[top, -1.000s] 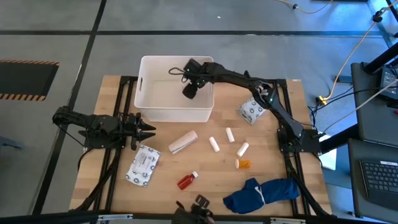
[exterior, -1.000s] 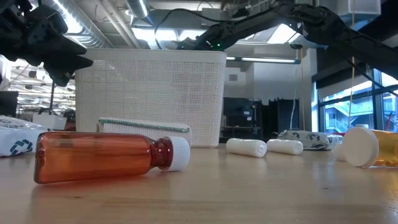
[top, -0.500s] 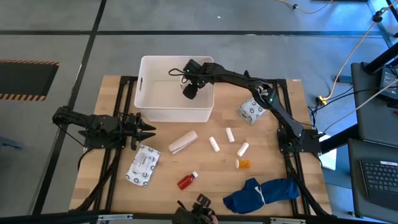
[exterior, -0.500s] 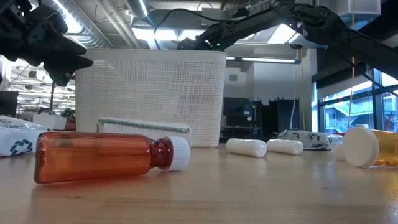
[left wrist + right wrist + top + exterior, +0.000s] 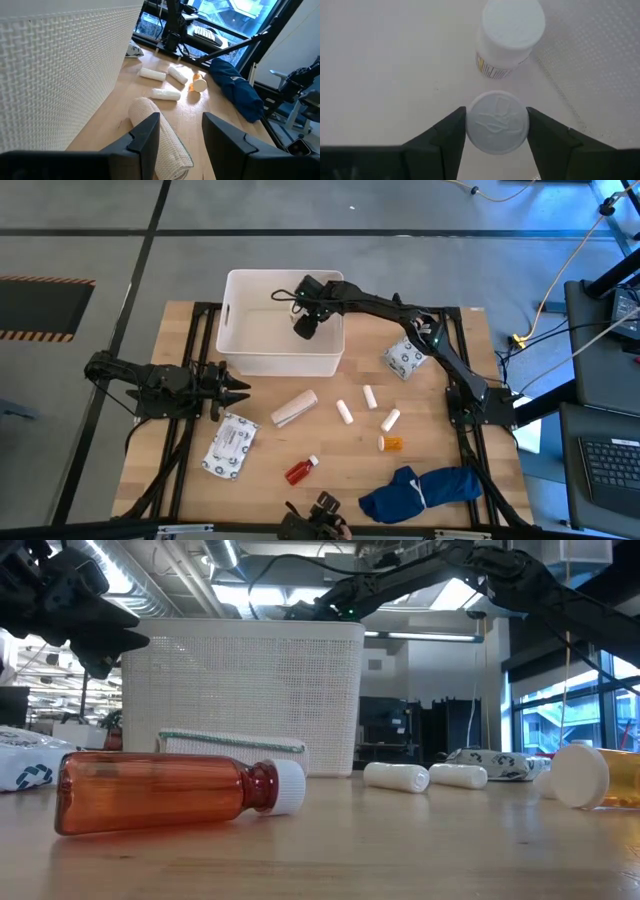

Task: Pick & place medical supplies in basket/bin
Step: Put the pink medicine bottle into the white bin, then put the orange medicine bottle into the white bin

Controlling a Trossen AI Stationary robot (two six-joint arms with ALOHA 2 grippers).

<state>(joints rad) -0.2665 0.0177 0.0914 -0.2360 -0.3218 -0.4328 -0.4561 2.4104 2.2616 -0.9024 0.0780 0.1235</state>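
Note:
The white tub (image 5: 232,308) stands at the table's far side. My right gripper (image 5: 305,325) reaches down into it, shut on a white-capped bottle (image 5: 497,127). A second white bottle with a label (image 5: 509,37) is on the tub floor just beyond it. My left gripper (image 5: 240,388) waits open at the table's left, pointing at the tan bandage roll (image 5: 295,408), which lies on its side. On the table lie three white cylinders (image 5: 344,412), an orange bottle (image 5: 392,443), a red bottle (image 5: 300,470) and two printed packets (image 5: 230,445) (image 5: 405,357). My right gripper pinches the bottle by the rim of its round white cap (image 5: 470,127), one finger on each side, coming from above and pointing down. The bottle stands upright under the fingers. The cap hides its body, so I cannot tell whether its base is on the tub floor.
A dark blue cloth bundle (image 5: 420,490) lies at the near right corner. In the low view the red bottle (image 5: 160,790) lies across the front, with the tub wall (image 5: 240,690) behind it. Bare wood shows between the roll and the near edge.

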